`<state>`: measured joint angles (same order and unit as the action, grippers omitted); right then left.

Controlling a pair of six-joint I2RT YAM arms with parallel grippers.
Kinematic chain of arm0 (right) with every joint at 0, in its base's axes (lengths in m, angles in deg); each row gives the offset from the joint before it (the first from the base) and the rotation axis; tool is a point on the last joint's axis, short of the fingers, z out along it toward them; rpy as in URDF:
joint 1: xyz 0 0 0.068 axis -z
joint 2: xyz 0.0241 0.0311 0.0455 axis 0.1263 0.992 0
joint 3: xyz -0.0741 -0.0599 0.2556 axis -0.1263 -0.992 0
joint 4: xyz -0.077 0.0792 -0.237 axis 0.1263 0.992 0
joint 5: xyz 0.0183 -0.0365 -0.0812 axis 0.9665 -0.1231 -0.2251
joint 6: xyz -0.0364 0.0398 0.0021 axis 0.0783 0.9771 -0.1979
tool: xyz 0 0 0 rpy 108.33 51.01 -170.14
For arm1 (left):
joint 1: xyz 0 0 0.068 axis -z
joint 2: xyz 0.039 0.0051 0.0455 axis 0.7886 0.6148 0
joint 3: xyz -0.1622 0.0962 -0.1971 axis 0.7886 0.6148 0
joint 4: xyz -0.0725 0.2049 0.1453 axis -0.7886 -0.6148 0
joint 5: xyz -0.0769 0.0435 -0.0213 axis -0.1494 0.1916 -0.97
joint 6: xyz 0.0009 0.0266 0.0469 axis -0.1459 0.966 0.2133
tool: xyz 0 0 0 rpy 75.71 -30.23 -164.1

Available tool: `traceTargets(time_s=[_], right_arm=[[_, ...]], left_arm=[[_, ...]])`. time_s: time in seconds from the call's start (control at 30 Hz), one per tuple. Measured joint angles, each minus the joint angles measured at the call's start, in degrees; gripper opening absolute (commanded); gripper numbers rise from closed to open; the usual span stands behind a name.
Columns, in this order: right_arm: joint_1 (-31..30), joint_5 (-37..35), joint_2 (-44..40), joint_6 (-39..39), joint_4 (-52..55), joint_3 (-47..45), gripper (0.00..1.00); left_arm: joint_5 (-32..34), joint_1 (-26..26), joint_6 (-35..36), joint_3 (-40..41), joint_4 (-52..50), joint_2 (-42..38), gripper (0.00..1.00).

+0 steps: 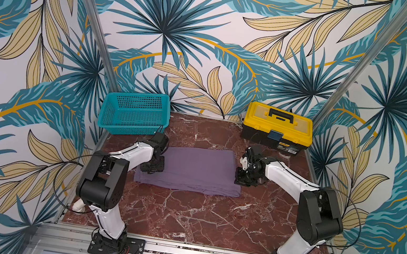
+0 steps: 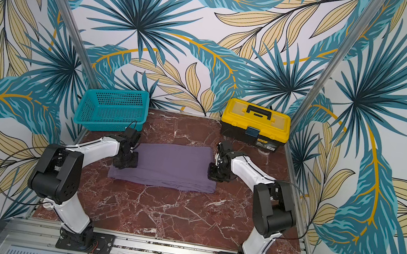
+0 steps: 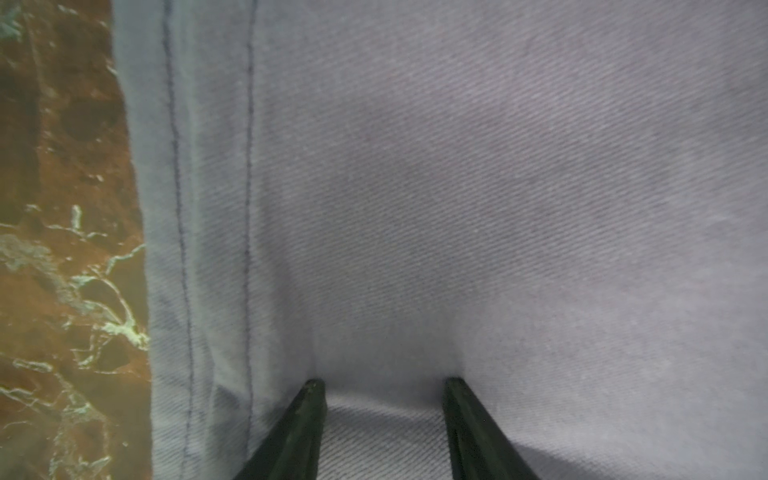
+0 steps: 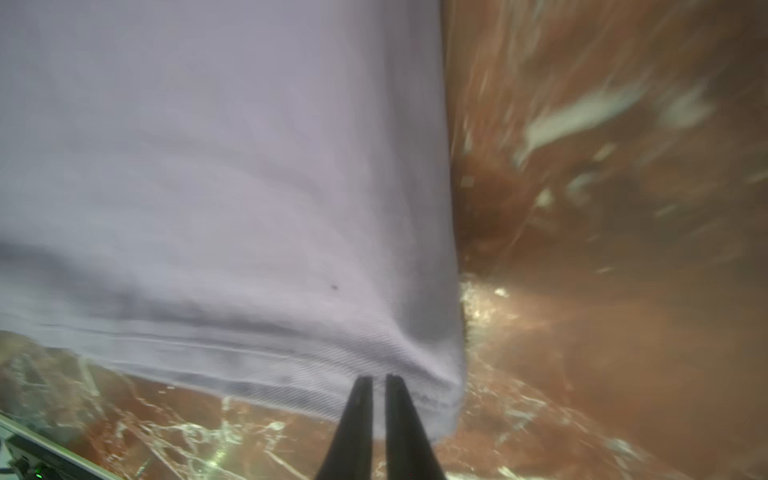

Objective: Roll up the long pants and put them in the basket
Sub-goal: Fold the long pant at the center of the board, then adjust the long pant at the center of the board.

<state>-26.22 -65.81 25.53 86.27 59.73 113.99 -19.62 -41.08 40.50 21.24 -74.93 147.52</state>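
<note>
Pants (image 1: 190,168) are lying folded in the middle of the table (image 1: 182,221), the right gripper (image 4: 376,377) clamping their near right corner, the left gripper (image 3: 384,380) pressing, jaws apart, onto their left edge

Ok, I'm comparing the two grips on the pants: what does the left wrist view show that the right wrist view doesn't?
Only the left wrist view: the left hand with fingers spread, tips pressing on the long pants, and two stitch lines running near the garment's edge. Only the right wrist view: the right hand pinched shut on a corner where folded layers stack, with the surroundings blurred. Both: plain purple fabric filling much of the picture, with the marbled table beside it.
</note>
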Motion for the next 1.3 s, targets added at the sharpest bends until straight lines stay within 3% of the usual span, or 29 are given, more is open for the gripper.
traceTargets(time_s=[0.23,0.4,0.67,0.9,1.1,1.3], right_arm=[[1.1,2.3,0.0,0.0,-0.1,-4.2,0.1],[4.9,0.7,-1.0,-0.5,2.4,-3.8,0.17],[6.4,-0.6,-0.3,0.0,0.9,11.8,0.18],[4.0,2.9,13.2,3.1,-9.4,26.0,0.16],[3.4,3.5,22.4,5.2,-10.8,27.4,0.14],[4.1,0.3,23.6,5.6,-11.1,27.0,0.14]], left_arm=[[-0.2,-0.5,0.0,-0.3,-0.3,0.1,0.52],[-0.4,-1.0,0.0,-0.4,-0.4,0.3,0.52],[-0.6,-1.4,0.0,-0.5,-0.4,0.3,0.53],[-0.6,-1.5,0.0,-0.5,-0.4,0.3,0.54],[-0.6,-1.5,0.0,-0.5,-0.5,0.3,0.54],[-0.6,-1.7,0.2,-0.4,-0.5,0.1,0.54]])
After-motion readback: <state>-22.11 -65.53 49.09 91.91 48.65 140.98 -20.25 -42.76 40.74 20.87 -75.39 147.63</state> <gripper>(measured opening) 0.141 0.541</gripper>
